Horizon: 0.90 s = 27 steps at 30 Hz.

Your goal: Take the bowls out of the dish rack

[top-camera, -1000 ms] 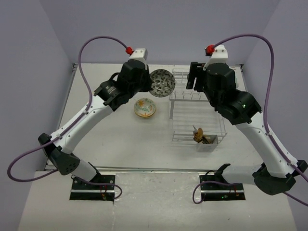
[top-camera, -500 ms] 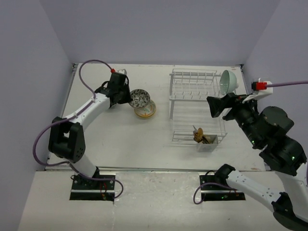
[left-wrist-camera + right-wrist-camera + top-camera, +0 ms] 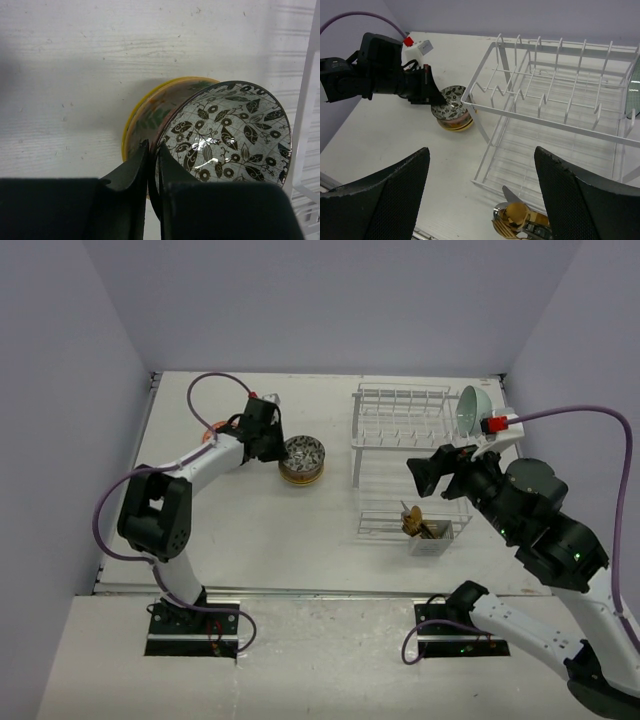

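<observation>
A bowl with a black leaf pattern [image 3: 230, 135] sits nested in a yellow bowl [image 3: 145, 117] on the table left of the dish rack [image 3: 400, 425]. My left gripper [image 3: 152, 147] pinches the left rim of the leaf-patterned bowl [image 3: 302, 452], one finger inside and one outside. A pale teal bowl [image 3: 474, 408] stands on edge at the rack's far right end. Over the rack's lower tier hovers my right gripper [image 3: 425, 472], its fingers spread wide with nothing between them [image 3: 481, 152]. The rack's tines [image 3: 545, 120] hold no other bowl in view.
A small white cutlery caddy [image 3: 432, 538] with gold utensils [image 3: 515, 217] hangs at the rack's near right corner. The left arm [image 3: 375, 75] stretches low across the table's left side. Purple walls enclose the table.
The left gripper has lowered the leaf-patterned bowl into the yellow bowl. The right gripper has swung toward the near side over the rack and spread wider.
</observation>
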Motion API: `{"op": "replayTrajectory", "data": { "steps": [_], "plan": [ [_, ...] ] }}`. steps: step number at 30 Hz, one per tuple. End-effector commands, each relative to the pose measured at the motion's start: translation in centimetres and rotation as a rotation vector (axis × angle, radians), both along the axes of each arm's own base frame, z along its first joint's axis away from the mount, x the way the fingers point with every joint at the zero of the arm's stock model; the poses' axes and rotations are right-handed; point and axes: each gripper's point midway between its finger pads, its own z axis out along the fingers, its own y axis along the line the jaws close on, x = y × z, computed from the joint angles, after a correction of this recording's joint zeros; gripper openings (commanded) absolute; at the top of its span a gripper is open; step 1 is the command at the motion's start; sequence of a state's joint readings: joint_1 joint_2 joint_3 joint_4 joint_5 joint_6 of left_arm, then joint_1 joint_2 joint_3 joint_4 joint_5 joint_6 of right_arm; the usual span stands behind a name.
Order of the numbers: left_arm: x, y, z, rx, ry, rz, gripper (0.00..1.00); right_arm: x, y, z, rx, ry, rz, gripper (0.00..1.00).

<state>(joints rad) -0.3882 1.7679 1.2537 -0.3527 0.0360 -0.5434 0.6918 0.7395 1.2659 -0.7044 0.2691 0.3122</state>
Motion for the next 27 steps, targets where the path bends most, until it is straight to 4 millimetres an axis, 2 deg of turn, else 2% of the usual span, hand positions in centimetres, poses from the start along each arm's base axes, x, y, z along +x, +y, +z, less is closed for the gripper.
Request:
{"op": "replayTrajectory", "data": {
  "steps": [1,4,5,8,12,15,16,19,22,27],
  "plan": [
    [1.3,-1.9,1.6,-0.065,-0.067,-0.014,0.11,0.2,0.3,0.5,0.005,-0.028,0.011,0.85],
    [1.2,-1.8,1.5,-0.056,-0.067,-0.012,0.23,0.3,0.4,0.3,0.0,-0.026,0.016,0.85],
    [1.0,-1.7,1.5,-0.054,-0.065,-0.008,0.31,0.2,0.4,0.5,0.003,-0.029,0.016,0.85],
    [0.8,-1.5,2.1,-0.054,-0.075,-0.006,0.41,0.3,0.3,0.6,0.003,-0.033,0.012,0.85],
    [0.5,-0.9,3.0,-0.043,-0.091,0.005,0.45,0.4,0.3,0.6,0.0,-0.032,0.008,0.85],
    [0.0,-0.6,3.3,-0.041,-0.097,0.006,0.42,0.9,0.4,0.1,-0.014,-0.023,-0.004,0.86],
    [-0.1,-0.6,3.3,-0.04,-0.097,0.007,0.32,1.1,0.4,0.0,-0.019,-0.019,-0.01,0.86],
    [-0.6,-0.3,3.0,-0.035,-0.095,0.009,0.25,1.9,0.5,-0.6,-0.044,-0.001,-0.039,0.86],
    [-1.1,0.0,2.7,-0.029,-0.093,0.011,0.22,2.6,0.6,-0.9,-0.059,0.011,-0.054,0.86],
    [-1.4,0.5,1.8,-0.021,-0.076,0.011,0.17,3.5,0.8,-0.2,-0.063,0.012,-0.07,0.86]
  ]
}}
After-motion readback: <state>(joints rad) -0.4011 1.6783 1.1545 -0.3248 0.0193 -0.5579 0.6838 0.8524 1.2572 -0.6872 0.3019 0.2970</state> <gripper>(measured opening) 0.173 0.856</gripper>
